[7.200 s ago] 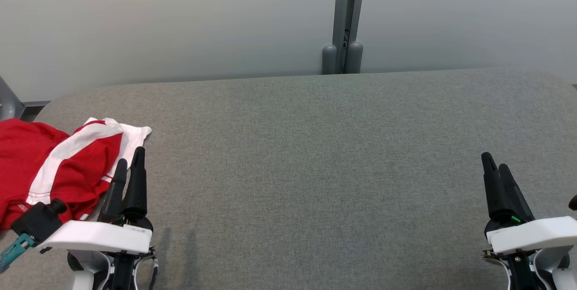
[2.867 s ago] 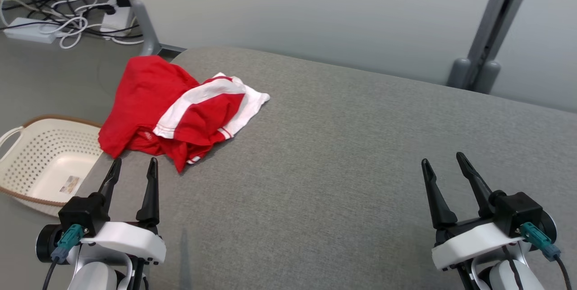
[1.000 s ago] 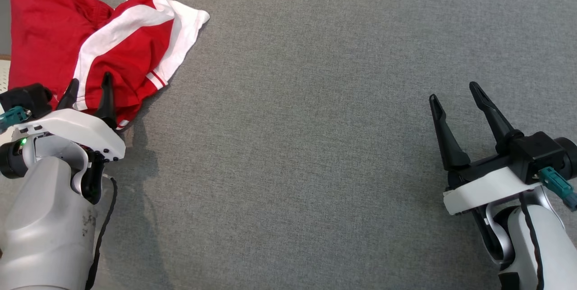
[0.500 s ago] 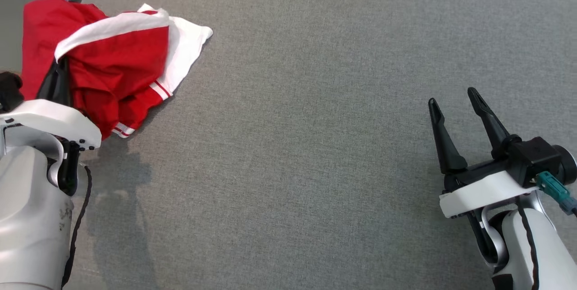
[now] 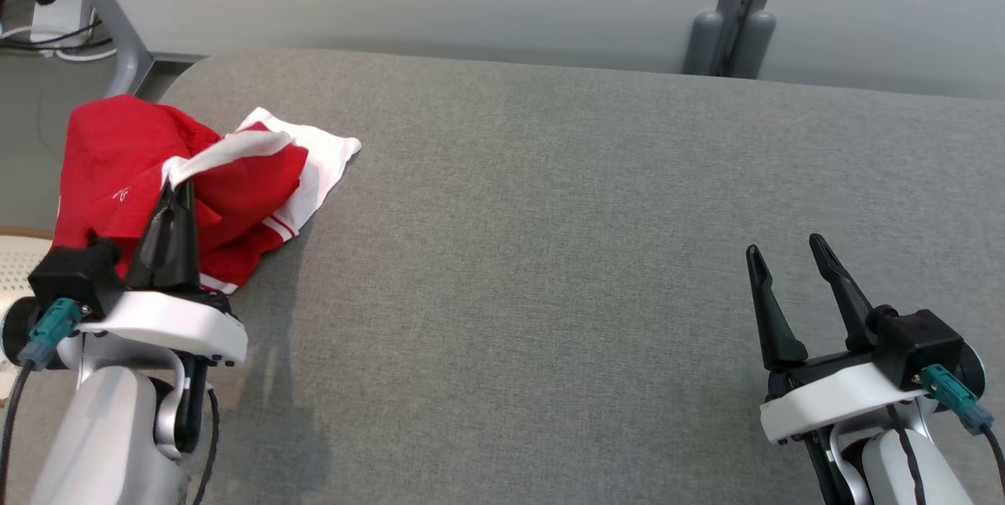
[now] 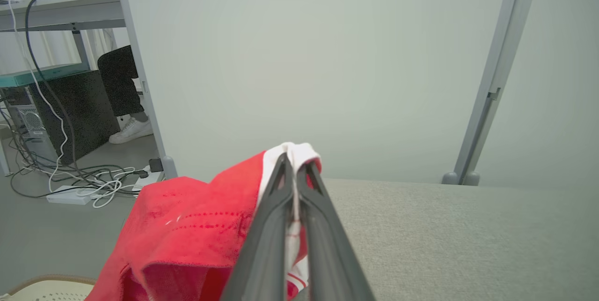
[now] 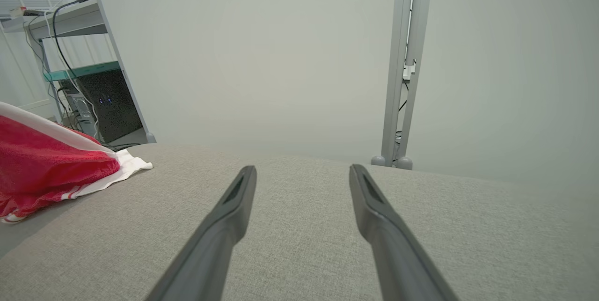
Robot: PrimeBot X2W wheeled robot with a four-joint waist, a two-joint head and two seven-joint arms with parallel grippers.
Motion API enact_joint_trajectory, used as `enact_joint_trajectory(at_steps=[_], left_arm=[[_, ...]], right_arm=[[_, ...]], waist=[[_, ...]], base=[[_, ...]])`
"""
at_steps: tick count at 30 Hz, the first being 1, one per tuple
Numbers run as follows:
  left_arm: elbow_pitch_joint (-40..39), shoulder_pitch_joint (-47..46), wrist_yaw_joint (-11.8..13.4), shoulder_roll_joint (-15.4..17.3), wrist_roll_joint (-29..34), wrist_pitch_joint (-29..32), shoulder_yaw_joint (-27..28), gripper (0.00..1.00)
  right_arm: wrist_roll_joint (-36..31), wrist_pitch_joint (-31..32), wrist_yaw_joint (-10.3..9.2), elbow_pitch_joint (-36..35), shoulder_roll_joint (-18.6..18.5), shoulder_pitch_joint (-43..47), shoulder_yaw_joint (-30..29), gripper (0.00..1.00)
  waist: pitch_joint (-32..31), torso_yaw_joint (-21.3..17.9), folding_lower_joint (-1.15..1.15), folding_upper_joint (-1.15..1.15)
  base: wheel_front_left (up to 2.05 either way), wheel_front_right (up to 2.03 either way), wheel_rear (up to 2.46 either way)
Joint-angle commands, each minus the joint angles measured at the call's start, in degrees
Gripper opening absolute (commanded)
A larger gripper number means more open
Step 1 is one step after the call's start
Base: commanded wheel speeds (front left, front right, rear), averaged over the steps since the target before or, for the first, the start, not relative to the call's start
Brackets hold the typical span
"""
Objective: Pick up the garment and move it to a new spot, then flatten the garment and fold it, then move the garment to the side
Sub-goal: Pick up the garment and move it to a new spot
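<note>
garment: red, white stripes | table: grey fabric | fingers: black

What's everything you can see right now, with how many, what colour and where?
garment: one, red with white bands, crumpled at the table's left end
table: one, grey fabric top, across the foreground
basket: one, cream, perforated, below the table's left end
partition post: one, grey, behind the table's far edge
power strip: one, white, on the floor at far left
computer tower: one, black, on the floor beyond the strip
person's shoe: one, white, beside the tower
left gripper: one, dark fingers, shut on the garment's white band
right gripper: one, dark fingers, open over the table's right side
</note>
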Motion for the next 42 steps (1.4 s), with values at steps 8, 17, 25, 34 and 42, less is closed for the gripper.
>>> enact_joint_trajectory(at_steps=[8,17,25,34,42], left_arm=[[-19.73,8.12,1.15,-2.26,1.86,6.86,-5.45,0.0],[-22.81,2.95,-1.63,-5.48,2.73,11.37,-13.59,0.0],[-21.11,-6.86,-3.93,-7.59,2.82,13.27,-20.69,0.0],[-17.58,-15.32,-4.6,-8.36,1.99,13.58,-25.22,0.0],[-8.46,-15.65,-4.73,-7.16,-0.14,14.08,-25.94,0.44]], right_arm=[[0.65,-0.7,0.11,-1.05,0.33,0.61,-0.19,1.0],[1.41,-0.79,0.11,-1.5,0.49,-1.77,0.17,1.0],[4.75,-1.13,0.11,-1.15,0.53,-4.24,2.04,1.0],[8.85,-1.15,0.11,-2.79,0.56,-4.94,3.42,1.0],[11.01,-1.12,0.11,-3.16,0.56,-5.16,4.0,1.0]], waist=[[-1.3,-6.93,0.0,0.0],[3.91,-17.77,0.0,0.0],[10.17,-27.85,0.0,0.0],[14.39,-34.02,0.0,0.0],[16.25,-35.07,0.0,0.0]], base=[[0.0,0.0,0.0],[0.0,0.0,0.0],[0.0,0.0,0.0],[0.0,0.0,0.0],[0.0,0.0,0.0]])
